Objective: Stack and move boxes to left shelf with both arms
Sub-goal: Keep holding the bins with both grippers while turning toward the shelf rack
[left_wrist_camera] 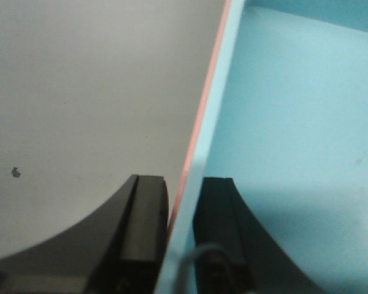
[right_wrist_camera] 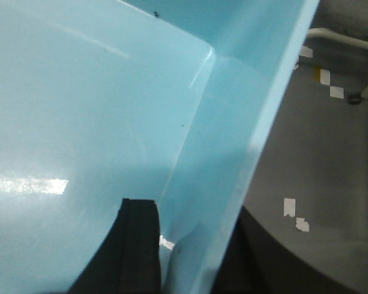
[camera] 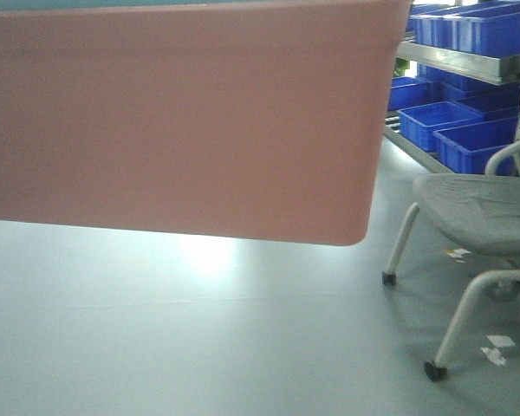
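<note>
Front view only: salmon pink box (camera: 173,121) hanging clear of the grey floor (camera: 199,347), its broad side filling the upper left, top and left ends cut off by the frame. Along the very top edge, a thin teal strip, too slim to name. At the right edge, a grey wheeled chair (camera: 485,208) and a steel rack (camera: 455,62) carrying dark blue bins (camera: 468,35); contents of those bins unreadable from here. Grippers seen from the wrist views alone.

Left wrist view: light blue box (left_wrist_camera: 294,122) nested inside the pink one, the pink showing merely as a thin line along the outside of the blue rim. Left gripper (left_wrist_camera: 181,239) pinched narrow on that doubled wall, with the outer finger (left_wrist_camera: 144,226) against the pink side and the inner finger (left_wrist_camera: 218,220) down within the blue box.

Right wrist view: blue interior and one inside corner up close, the pink hidden entirely. Right gripper (right_wrist_camera: 184,263) astride the opposite wall, one black finger (right_wrist_camera: 135,245) flat on the inner face, its partner a dark shape behind the wall, mostly hidden — probably clamped on the wall, though not plain. Past the rim, floor with white tape marks (right_wrist_camera: 294,214) and a pale chair leg.
</note>
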`<state>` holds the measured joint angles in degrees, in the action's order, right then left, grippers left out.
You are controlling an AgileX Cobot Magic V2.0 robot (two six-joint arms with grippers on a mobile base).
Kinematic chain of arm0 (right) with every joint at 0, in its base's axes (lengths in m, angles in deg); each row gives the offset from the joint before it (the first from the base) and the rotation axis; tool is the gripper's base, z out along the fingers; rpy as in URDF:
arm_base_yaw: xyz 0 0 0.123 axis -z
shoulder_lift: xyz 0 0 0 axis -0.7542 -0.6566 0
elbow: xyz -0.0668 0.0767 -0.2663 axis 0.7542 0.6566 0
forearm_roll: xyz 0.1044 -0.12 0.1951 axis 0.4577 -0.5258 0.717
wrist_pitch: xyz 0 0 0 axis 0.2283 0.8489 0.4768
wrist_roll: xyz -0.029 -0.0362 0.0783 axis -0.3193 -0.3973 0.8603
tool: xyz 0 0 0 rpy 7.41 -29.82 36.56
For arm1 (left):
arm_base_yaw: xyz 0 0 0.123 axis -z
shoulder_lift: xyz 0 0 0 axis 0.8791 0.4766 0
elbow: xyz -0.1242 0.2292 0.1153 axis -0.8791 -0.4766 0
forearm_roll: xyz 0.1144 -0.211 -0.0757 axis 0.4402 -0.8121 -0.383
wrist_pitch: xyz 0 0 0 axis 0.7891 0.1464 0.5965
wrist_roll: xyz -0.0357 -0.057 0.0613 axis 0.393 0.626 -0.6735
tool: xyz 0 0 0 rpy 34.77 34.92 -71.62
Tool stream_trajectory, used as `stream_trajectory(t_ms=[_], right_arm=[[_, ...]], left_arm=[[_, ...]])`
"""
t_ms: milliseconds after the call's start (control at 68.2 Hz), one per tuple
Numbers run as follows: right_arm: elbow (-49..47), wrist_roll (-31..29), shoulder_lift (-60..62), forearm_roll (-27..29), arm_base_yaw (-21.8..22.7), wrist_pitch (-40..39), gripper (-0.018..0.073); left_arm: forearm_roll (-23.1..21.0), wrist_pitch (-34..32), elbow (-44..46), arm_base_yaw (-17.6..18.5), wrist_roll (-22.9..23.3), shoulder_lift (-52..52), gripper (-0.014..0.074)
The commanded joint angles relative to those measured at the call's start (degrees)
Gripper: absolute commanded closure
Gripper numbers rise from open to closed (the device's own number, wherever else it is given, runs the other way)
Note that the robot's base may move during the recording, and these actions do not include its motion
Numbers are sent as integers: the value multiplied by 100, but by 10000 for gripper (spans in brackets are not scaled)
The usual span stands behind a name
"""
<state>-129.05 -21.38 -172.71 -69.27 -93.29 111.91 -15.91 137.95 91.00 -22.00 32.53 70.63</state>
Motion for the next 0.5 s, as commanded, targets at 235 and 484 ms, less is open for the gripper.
stream_trajectory(t_ms=[235,484], right_arm=[[-220,94,231,339,-142,-1275,523],[-220,94,231,339,-142,-1275,523]], left_arm=[[-375,-1334,282,210,40,-258,599],[-375,-1334,282,210,40,-258,599]])
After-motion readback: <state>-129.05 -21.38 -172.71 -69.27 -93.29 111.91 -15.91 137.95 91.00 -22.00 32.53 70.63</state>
